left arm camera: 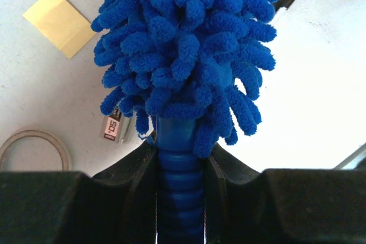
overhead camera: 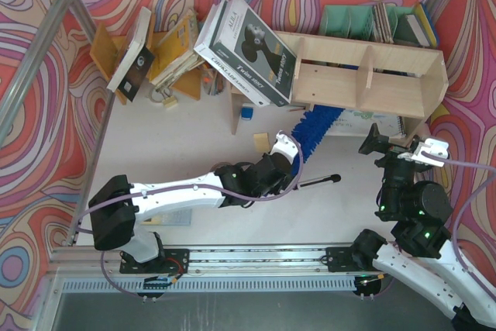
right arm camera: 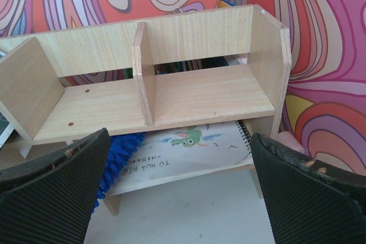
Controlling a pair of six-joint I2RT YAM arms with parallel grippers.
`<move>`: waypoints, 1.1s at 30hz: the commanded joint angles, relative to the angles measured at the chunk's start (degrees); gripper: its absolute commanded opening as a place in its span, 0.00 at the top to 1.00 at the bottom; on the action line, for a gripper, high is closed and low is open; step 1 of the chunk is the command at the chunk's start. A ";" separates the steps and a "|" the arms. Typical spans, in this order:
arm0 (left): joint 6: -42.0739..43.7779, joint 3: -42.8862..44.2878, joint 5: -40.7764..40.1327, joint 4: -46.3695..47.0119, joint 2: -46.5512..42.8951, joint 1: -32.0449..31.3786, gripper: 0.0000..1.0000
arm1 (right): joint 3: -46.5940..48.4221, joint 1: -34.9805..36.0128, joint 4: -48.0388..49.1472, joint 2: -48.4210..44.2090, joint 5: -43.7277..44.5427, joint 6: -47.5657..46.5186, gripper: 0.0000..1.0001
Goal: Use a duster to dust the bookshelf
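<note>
Book rack: upper left of the top view, orange-brown, with its books tilted.
Box: a white and black box leaning to the right of the rack, its lower corner over the left end of the bookshelf.
Left tool: pressed together on the ribbed blue handle of the duster, one black finger on each side.
Duster: centre of the top view, with the fluffy blue head angled up and to the right from the left tool. Its tip is at the bookshelf's lower level. The right wrist view shows blue fluff in that lower opening, at lower left.
Counter: white, with a yellow note lying at the upper left of the left wrist view.
Bookshelf: pale plywood with upright dividers, at upper right of the top view. A spiral notebook lies in its lower level.
Right tool: spread wide, holding nothing, facing the bookshelf and apart from it.
</note>
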 commanded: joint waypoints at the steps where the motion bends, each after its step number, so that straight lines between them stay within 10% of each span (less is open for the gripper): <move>1: -2.76 -0.74 4.16 6.34 -2.36 -0.05 1.00 | -0.41 -0.39 1.66 -0.13 -0.40 -0.79 0.01; 15: -0.19 8.84 11.82 5.00 5.06 -3.06 1.00 | -0.50 -0.47 1.55 -0.37 -0.11 -0.98 0.01; 33: -16.28 6.25 -13.17 -3.68 -2.15 -2.89 1.00 | -0.77 -0.46 1.66 -1.16 -0.32 -1.26 0.01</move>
